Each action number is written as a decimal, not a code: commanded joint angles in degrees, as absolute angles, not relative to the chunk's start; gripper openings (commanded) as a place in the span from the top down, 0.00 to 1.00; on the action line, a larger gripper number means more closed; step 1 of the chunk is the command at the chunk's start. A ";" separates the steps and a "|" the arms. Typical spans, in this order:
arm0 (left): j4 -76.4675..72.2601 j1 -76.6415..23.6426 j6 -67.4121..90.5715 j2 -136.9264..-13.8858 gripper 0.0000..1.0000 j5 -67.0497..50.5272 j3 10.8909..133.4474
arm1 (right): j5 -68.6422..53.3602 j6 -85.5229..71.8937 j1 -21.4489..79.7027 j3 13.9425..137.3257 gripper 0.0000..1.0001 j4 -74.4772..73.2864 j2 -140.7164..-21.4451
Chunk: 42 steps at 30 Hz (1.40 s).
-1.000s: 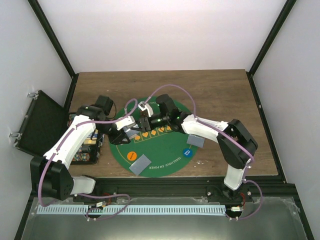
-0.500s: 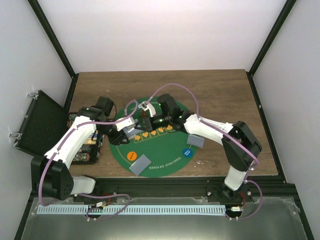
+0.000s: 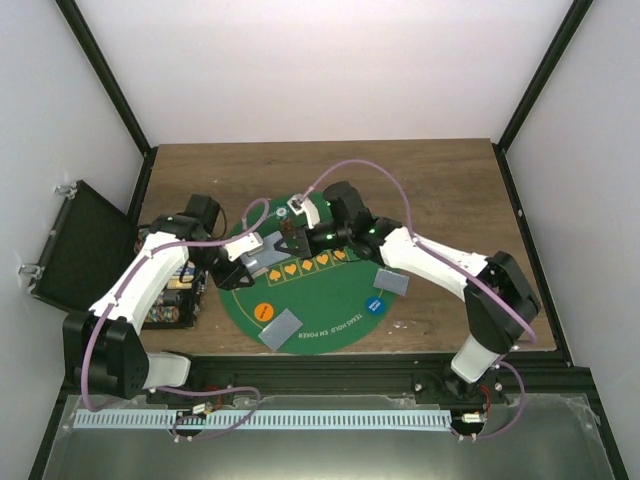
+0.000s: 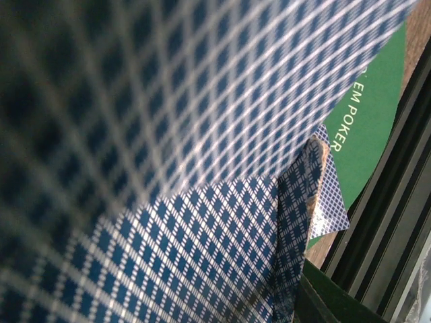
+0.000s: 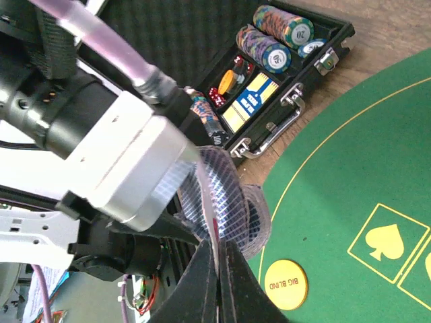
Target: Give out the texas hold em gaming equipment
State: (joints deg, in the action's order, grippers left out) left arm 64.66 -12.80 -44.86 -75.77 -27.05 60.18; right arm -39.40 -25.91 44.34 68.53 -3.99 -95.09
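Right pincer (image 5: 217,259) nips one blue-checked card (image 5: 217,195) from the deck (image 4: 135,134) left pincer (image 3: 258,262) clamps.

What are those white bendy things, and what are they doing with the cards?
Those are two robot arms, left arm and right arm, seen by a camera above. The other two pictures come from small cameras on their wrists. On the table lies a green mat with face-down cards and an orange disc; an open case of chips sits beside it. The left end effector holds a stack of cards, so its camera sees mostly blue pattern. The right end effector is shut on one card at that stack.
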 commanded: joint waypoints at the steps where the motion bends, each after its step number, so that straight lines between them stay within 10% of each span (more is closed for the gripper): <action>1: 62.59 -11.74 -44.11 -76.35 0.56 -27.49 60.09 | -40.79 -25.52 42.94 70.00 0.99 -7.38 -91.49; 17: 61.86 -10.49 -43.51 -75.50 0.56 -26.99 59.63 | -37.14 -39.91 7.41 28.64 0.99 -7.71 -64.25; 38: 62.29 -10.51 -44.08 -75.41 0.55 -26.61 59.48 | -30.86 -43.47 4.48 21.29 0.99 -3.07 -67.48; 42: 62.23 -10.55 -44.21 -75.40 0.55 -26.71 59.63 | -29.75 -44.92 4.46 20.36 0.84 -3.62 -66.69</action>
State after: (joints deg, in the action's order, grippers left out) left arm 62.39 -10.68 -43.68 -75.90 -25.78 59.77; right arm -31.92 -43.35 5.26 21.52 -3.73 -67.24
